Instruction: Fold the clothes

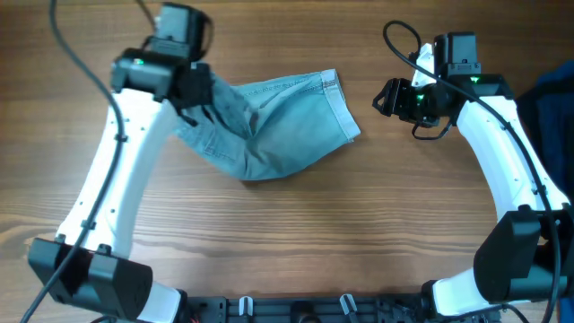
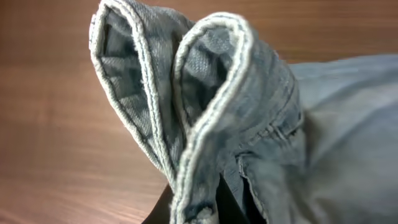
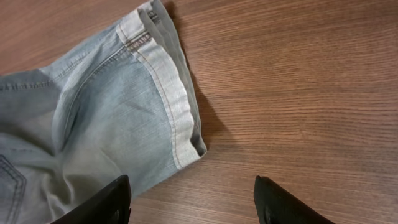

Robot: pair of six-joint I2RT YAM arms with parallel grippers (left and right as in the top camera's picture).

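The light blue denim shorts (image 1: 278, 121) lie folded over on the wooden table, cuffed hem at the right. My left gripper (image 1: 199, 94) is shut on the shorts' left end and lifts it; the left wrist view shows the bunched, stitched denim edge (image 2: 211, 112) pinched between the fingers. My right gripper (image 1: 387, 97) is open and empty, just right of the cuffed hem. In the right wrist view its two fingers (image 3: 193, 199) spread wide above the table, with the cuff (image 3: 177, 106) ahead of them.
A dark blue fabric pile (image 1: 556, 99) lies at the table's right edge, beyond the right arm. Bare wood table (image 1: 296, 233) lies in front of the shorts.
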